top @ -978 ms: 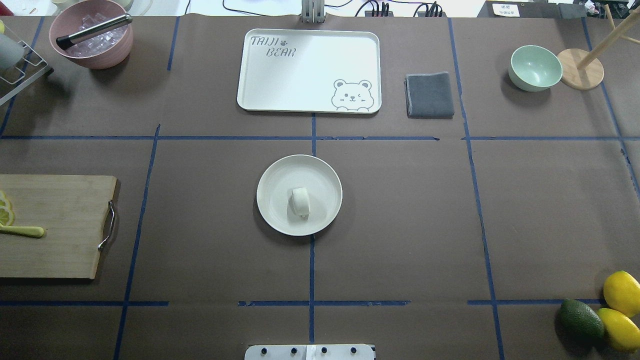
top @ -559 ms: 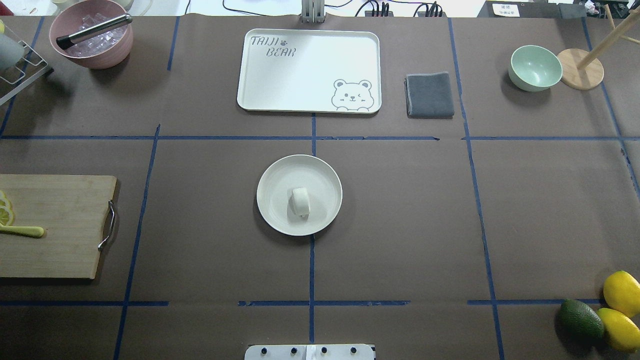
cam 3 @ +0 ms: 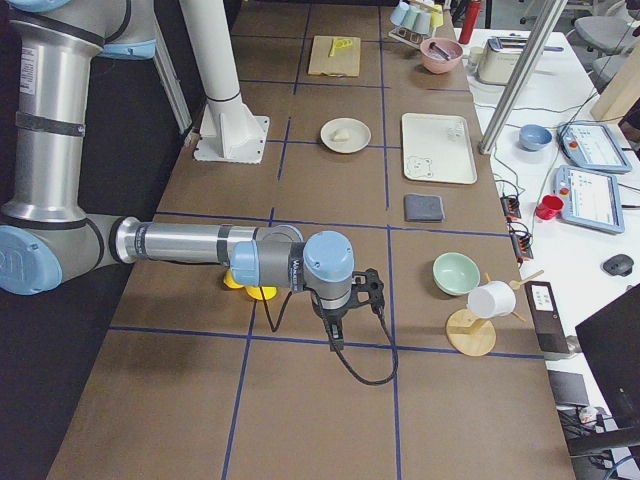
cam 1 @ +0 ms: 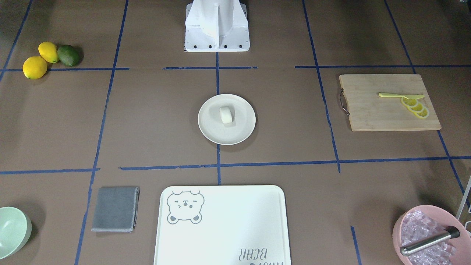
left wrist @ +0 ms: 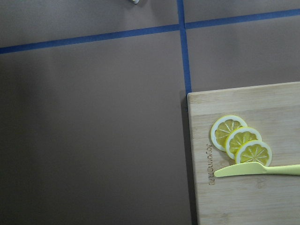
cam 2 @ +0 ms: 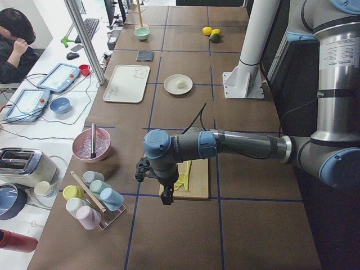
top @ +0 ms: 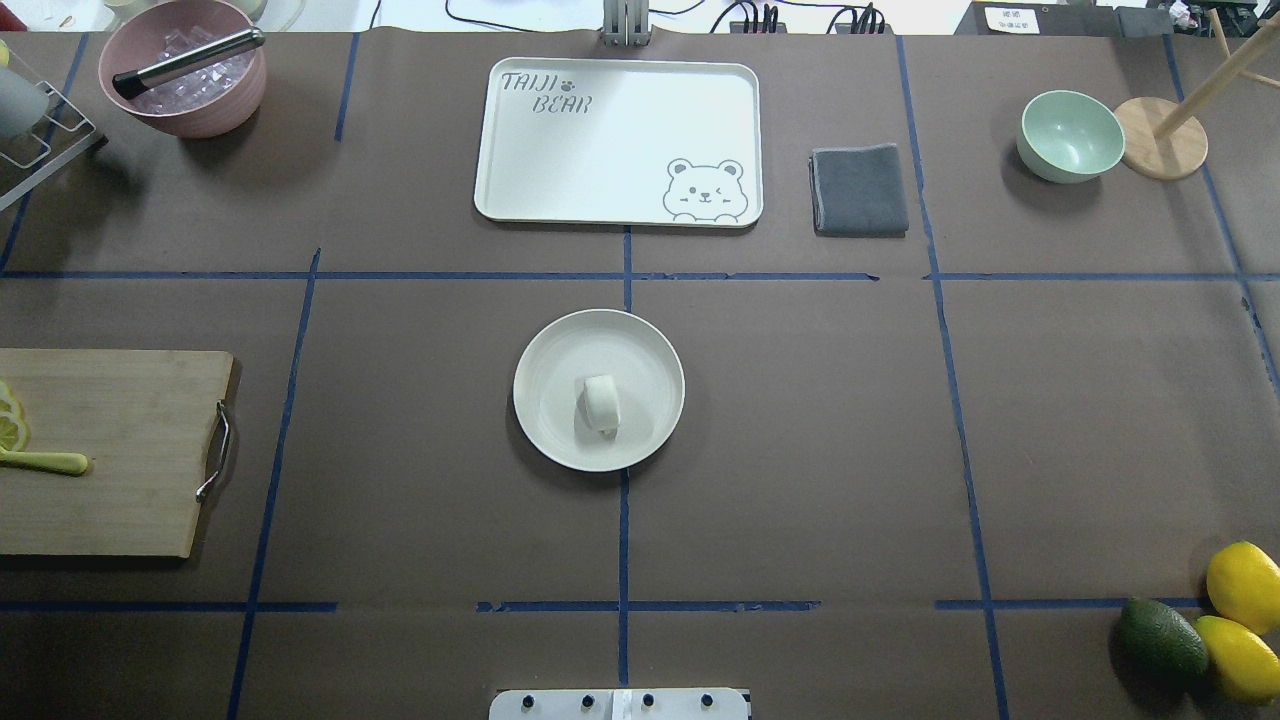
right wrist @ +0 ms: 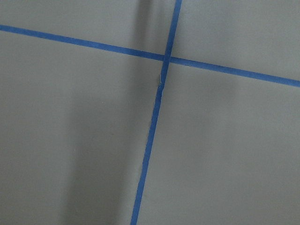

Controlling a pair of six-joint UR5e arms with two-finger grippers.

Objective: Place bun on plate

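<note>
Robotics lab, blue-taped grid table (top: pixel 800 420), teach pendants (cam 3: pixel 597 146), person (cam 2: pixel 14 48) at side desk (cam 2: pixel 62 126)

The bun (top: pixel 600 403) on the plate (top: pixel 548 368), tray (top: pixel 620 150) beyond it, cutting board (top: pixel 120 450) far to its left

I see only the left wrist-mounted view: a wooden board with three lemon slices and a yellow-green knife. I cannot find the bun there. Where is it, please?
Observer: The bun lies on the plate, in the middle of the table.
Operator: Is the left gripper near the plate?
Observer: No. The left gripper hangs at the end of the table by the cutting board, far from the plate.
Operator: And the right one?
Observer: The right gripper hangs over the opposite end, close to the lemons, and is also well apart from the plate.
</note>
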